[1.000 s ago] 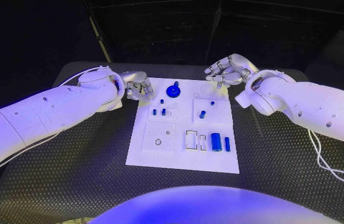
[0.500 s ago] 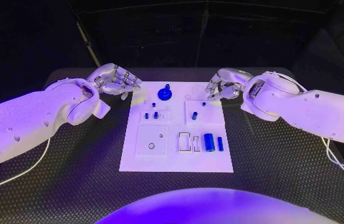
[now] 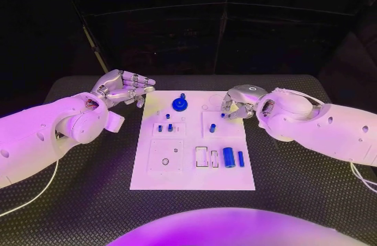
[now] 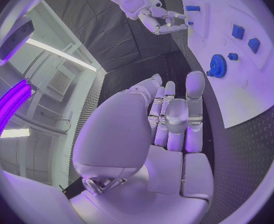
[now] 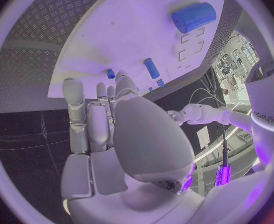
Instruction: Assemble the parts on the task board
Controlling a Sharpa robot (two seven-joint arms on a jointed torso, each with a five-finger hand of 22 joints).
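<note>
- Your right hand (image 3: 238,102) sits at the right edge of the task board (image 3: 192,178), just over its far right block, fingers (image 5: 74,99) curled down and grasping nothing that you can see; a small blue peg (image 3: 222,115) lies just beside them.
- Your left hand (image 3: 123,88) hangs off the board's far left corner above the counter (image 3: 86,202), fingers (image 4: 194,92) loosely extended, empty.
- The parts are spread across the board: the blue gear (image 3: 180,104) at the far end, the short pegs (image 3: 163,128) mid-board, the large blue cylinder (image 3: 229,157) near the front right.
- This looks like the reach before a first pick; nothing appears lifted.
- Next, lower the right hand onto the peg by its fingertips and pinch it cleanly; it is small, so expect it to roll or slip.
</note>
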